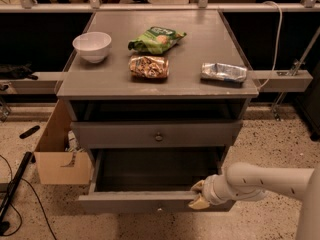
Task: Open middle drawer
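Speckled floor [265,224] lies open right of the cabinet [192,49]; a cardboard box [60,166] crowds its left. Upper drawer [120,134] sits further in; the lower drawer [125,203] stands pulled out, gripper [197,195] at its near right rim, clamped or not unclear.

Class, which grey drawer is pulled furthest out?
The middle drawer, lower of the two visible, with the gripper at its front's right end; the drawer above sits further in.

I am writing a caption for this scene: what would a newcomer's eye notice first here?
First, the wide, shallow grey middle drawer, pulled out, with the robot's pale two-finger gripper at its right front edge. Above, on the grey cabinet top, a round white bowl at left and a green plastic snack bag near the middle.
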### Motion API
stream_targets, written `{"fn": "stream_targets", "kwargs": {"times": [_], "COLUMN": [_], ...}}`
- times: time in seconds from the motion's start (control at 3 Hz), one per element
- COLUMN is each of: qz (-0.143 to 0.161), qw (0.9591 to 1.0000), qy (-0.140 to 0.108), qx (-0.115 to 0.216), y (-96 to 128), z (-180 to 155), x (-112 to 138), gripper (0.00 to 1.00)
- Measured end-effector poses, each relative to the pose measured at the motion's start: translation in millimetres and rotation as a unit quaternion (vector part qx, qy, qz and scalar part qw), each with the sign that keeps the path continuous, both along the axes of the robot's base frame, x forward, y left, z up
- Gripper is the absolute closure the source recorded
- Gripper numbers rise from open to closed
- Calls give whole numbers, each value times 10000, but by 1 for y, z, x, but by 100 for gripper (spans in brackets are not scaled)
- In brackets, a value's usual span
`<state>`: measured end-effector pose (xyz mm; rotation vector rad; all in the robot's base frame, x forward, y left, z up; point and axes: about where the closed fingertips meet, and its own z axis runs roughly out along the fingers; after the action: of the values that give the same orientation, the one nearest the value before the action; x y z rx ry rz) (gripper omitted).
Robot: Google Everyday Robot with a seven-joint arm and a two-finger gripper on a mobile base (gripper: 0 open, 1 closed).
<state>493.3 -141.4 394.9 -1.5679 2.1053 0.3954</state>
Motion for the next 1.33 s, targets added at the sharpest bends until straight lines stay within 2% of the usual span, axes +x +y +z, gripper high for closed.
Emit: {"fn": "stream_targets", "kwargs": {"times": [0.33, 0.67, 1.0, 1.33], "qz": [0, 0, 95, 233], "qw": [10000, 10000, 10000, 9997], "qy": [0, 0, 19, -30], "qx": [0, 0, -16, -43], "y": [0, 0, 0, -3], "z": [0, 0, -3, -5], "x": [0, 0, -16, -42], "gripper": [28, 31, 54, 77]}}
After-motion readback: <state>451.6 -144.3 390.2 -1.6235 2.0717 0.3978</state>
